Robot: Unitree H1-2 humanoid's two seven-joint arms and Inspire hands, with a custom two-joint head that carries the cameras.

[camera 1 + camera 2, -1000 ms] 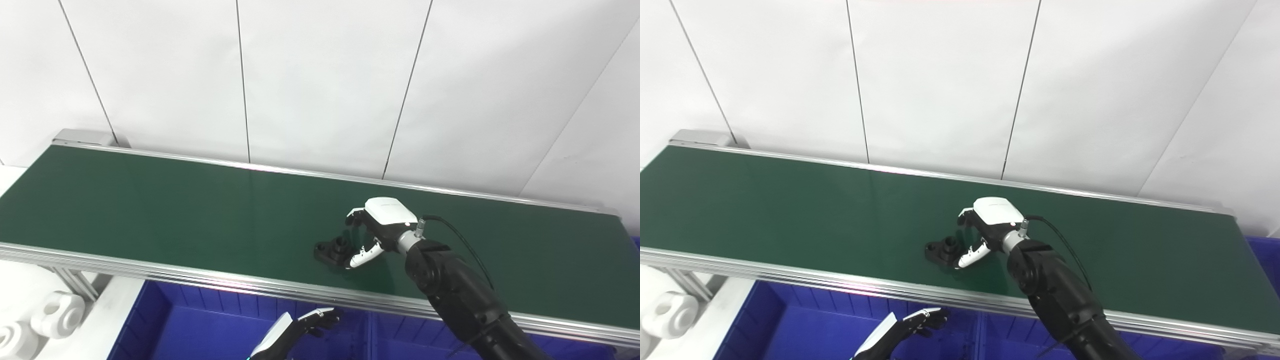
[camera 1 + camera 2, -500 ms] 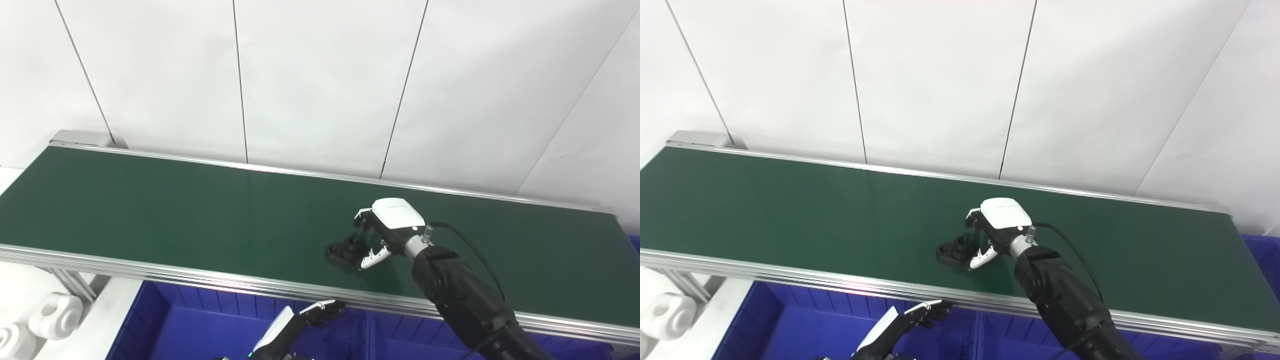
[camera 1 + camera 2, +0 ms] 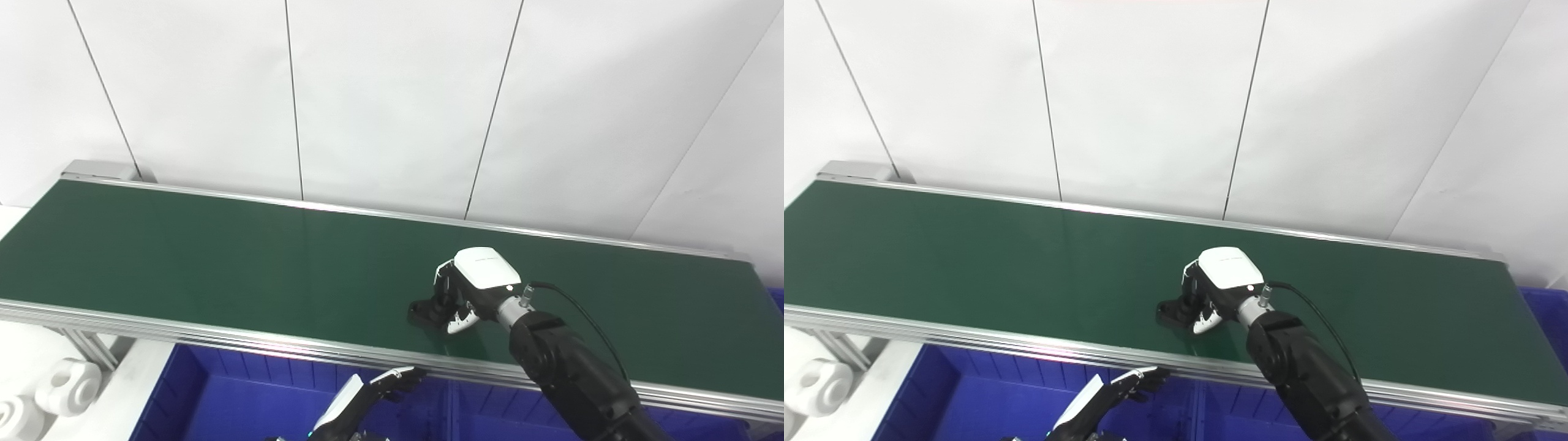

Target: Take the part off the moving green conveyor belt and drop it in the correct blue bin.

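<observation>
Under the right hand lies the part, a small black piece on the green conveyor belt, sticking out just past the fingertips on the side away from the wrist. Fingers and thumb are curled down around it, pinching its near end, though it is hard to tell how firm the hold is, since the palm hides the contact. Because the belt moves, the part could slide out from between the fingers before the hold settles, or tip if only one end is caught. A lift begun too soon would likely leave it behind. Below the hand, past the near rail, sits the blue bin; a weak pinch might let the part fall short onto the rail. Down there the left hand hangs with fingers extended, holding nothing.
</observation>
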